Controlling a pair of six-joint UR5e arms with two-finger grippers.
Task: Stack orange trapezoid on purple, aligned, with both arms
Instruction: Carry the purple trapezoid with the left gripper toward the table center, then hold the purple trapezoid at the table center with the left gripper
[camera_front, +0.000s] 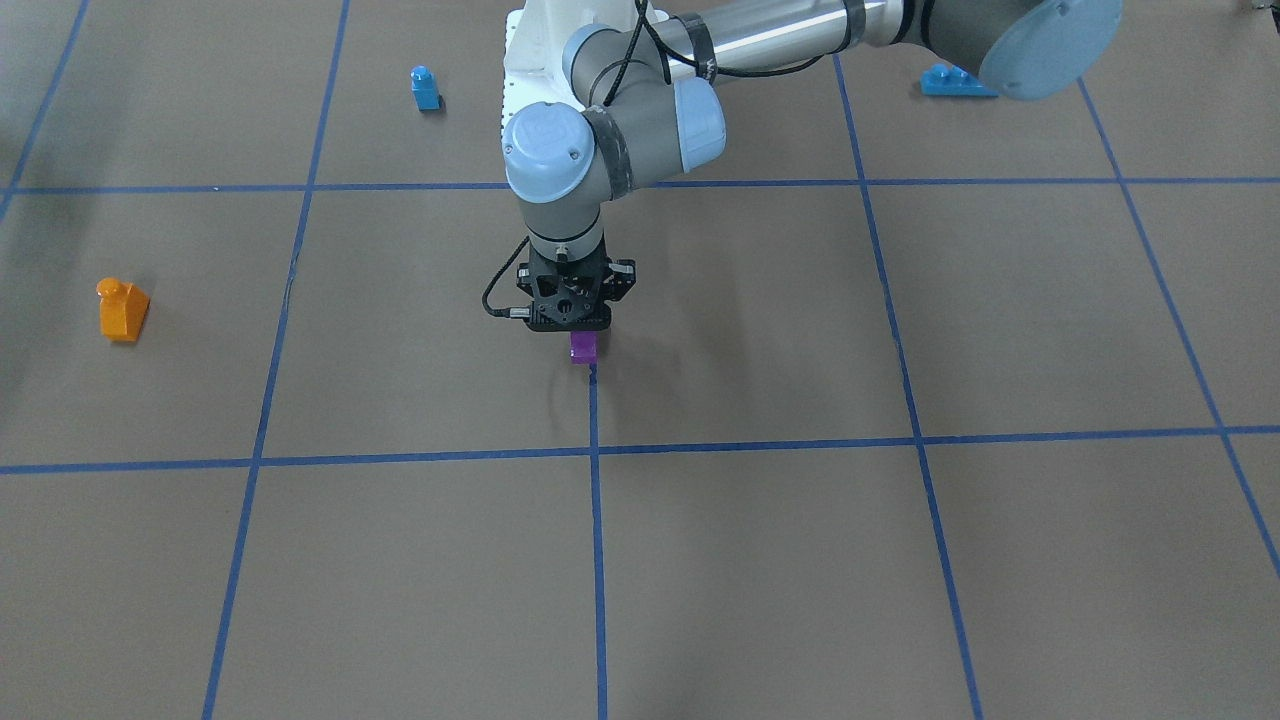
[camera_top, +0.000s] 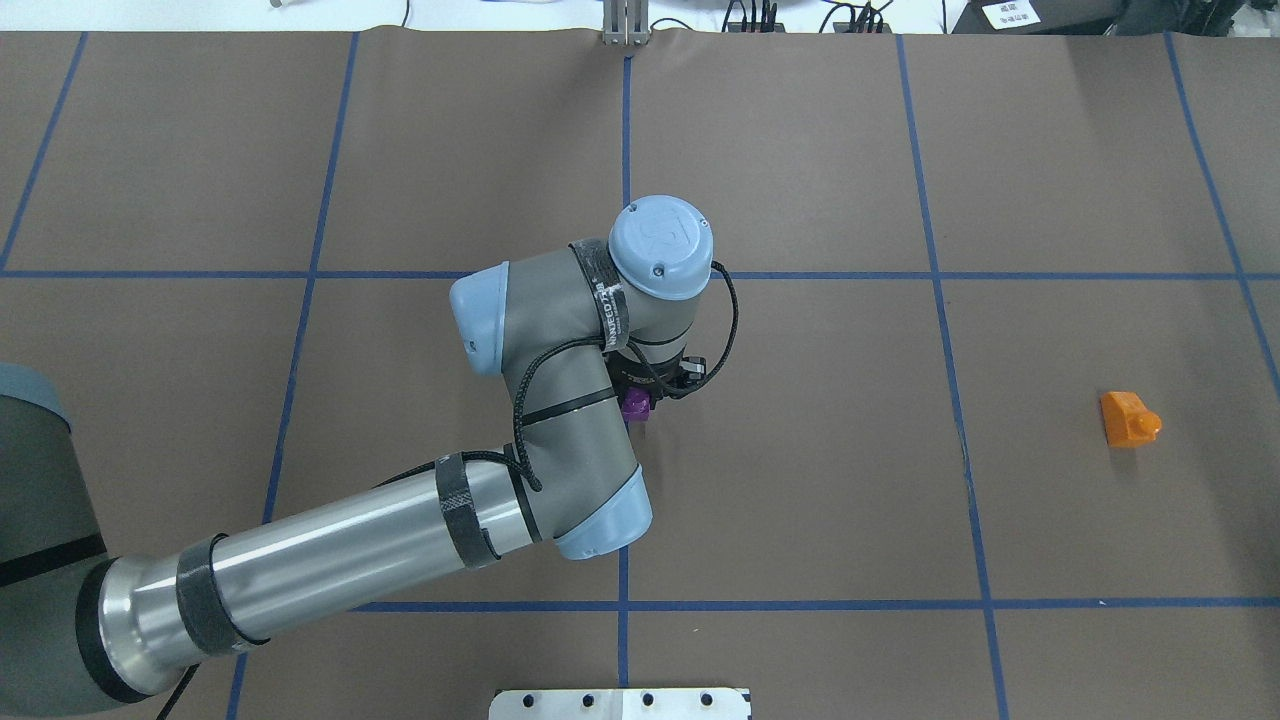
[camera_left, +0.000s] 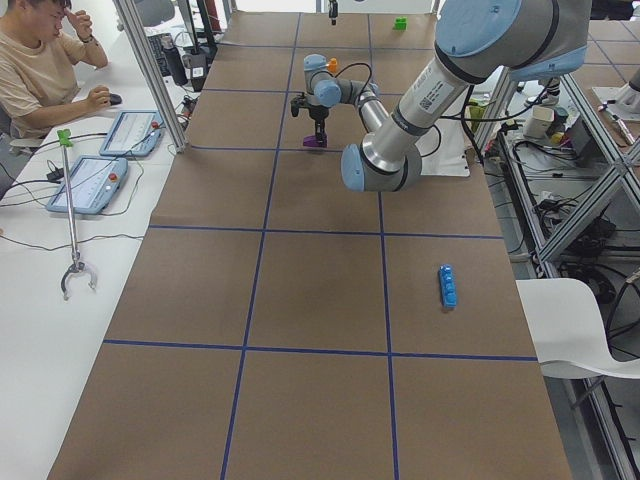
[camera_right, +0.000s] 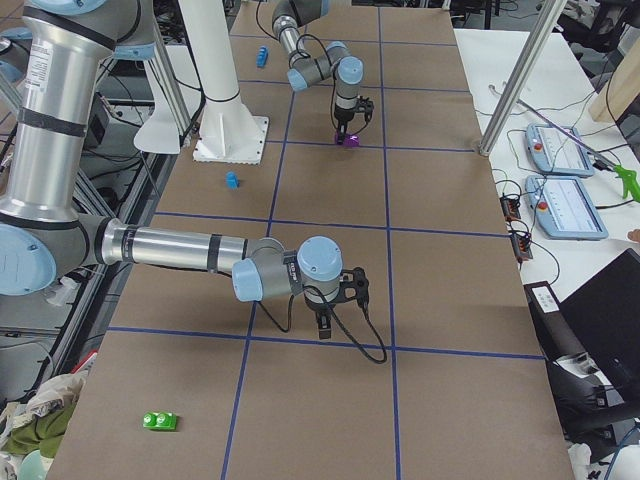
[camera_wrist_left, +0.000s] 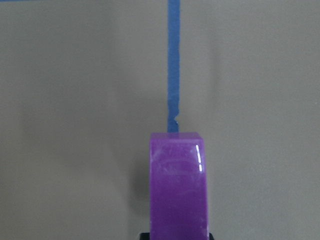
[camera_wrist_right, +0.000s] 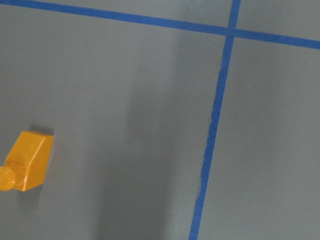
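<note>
The purple block (camera_front: 584, 347) is at the table's middle, at the end of a blue tape line, between the jaws of my left gripper (camera_front: 572, 325), which points straight down and is shut on it. In the left wrist view the purple block (camera_wrist_left: 177, 185) fills the lower middle. It also shows in the overhead view (camera_top: 635, 405). The orange trapezoid (camera_front: 122, 310) lies alone on the paper, far to my right (camera_top: 1130, 418), and shows low left in the right wrist view (camera_wrist_right: 27, 161). My right gripper (camera_right: 322, 328) shows in the right side view and at the top edge of the left side view, pointing down; I cannot tell its state.
A small blue single-stud block (camera_front: 425, 88) stands near the white robot base (camera_right: 230, 140). A long blue brick (camera_left: 448, 286) lies on my left side. A green block (camera_right: 160, 421) lies at the table's right end. An operator sits beside the table (camera_left: 40, 60).
</note>
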